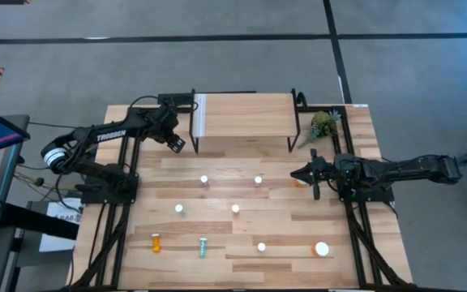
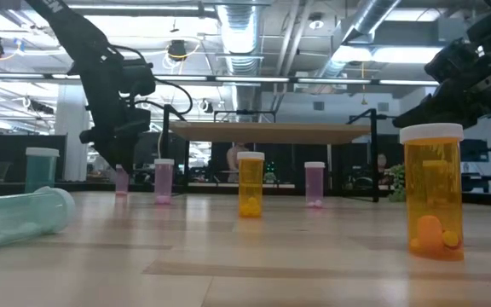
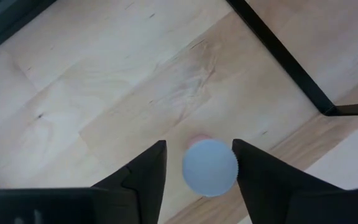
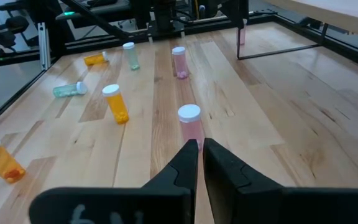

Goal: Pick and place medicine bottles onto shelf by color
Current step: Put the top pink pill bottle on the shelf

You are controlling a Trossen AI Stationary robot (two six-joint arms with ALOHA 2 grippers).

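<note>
Down at the left gripper (image 3: 197, 168), the two dark fingers stand apart with a pink bottle's white cap (image 3: 210, 167) right between them, narrow gaps on either side, nothing clamped. In the high view that left gripper (image 1: 176, 144) sits just off the shelf's (image 1: 242, 113) front left leg, and the low view shows the pink bottle (image 2: 122, 179) upright on the table under the fingers.

Over to the right gripper (image 4: 200, 152): fingers pressed together, holding nothing, pointing across the table at another upright pink bottle (image 4: 190, 124) close ahead. From above, the right gripper (image 1: 303, 173) hovers near the table's right side.

Spreading outward, bottles dot the tabletop (image 1: 347, 243): a teal one lying on its side (image 1: 203, 247), a small orange one lying down (image 1: 156, 242), a wide orange one (image 2: 433, 200) standing close to the low camera. The shelf top is bare wood, with a small green plant (image 1: 323, 124) just beside its right end.
</note>
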